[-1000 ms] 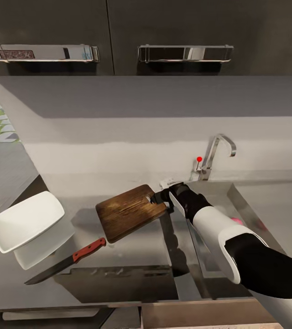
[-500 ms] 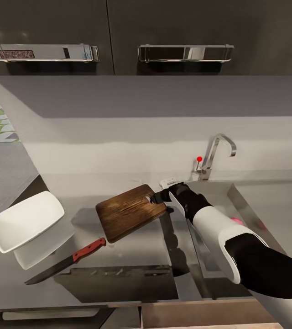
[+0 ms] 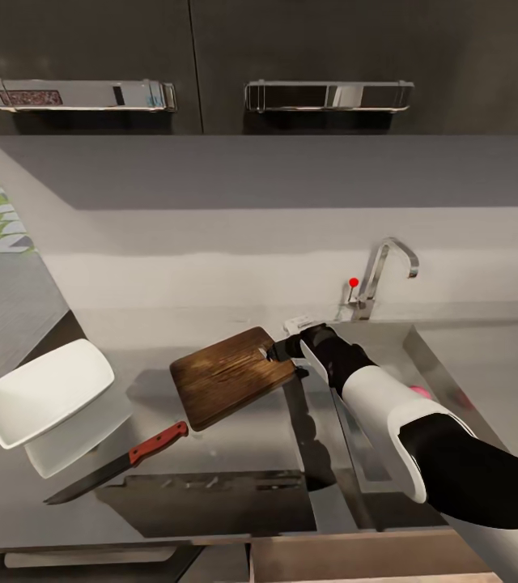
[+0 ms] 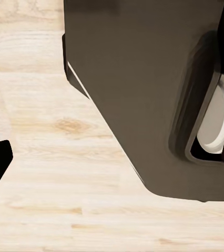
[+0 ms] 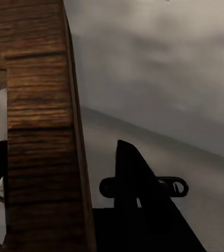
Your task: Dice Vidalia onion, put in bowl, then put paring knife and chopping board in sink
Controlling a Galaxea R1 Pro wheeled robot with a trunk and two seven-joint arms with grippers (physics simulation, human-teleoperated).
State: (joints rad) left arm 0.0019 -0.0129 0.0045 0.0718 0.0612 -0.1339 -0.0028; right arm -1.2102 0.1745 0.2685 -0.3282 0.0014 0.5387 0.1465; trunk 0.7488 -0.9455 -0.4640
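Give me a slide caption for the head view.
Right gripper grasps the chopping board at its handle end beside the sink.

Chrome faucet (image 3: 388,271) with red knob (image 3: 354,282), dark wall cabinets (image 3: 210,57), pale wood floor (image 4: 49,157).

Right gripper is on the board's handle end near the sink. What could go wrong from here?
1. The right gripper pinches only the handle end of the board, so the board may pivot or slip when moved.
2. The knife lies on the countertop close to the board's near corner; a swing could knock it.
3. The sink rim is right beside the gripper; dragging low could catch the board on it.
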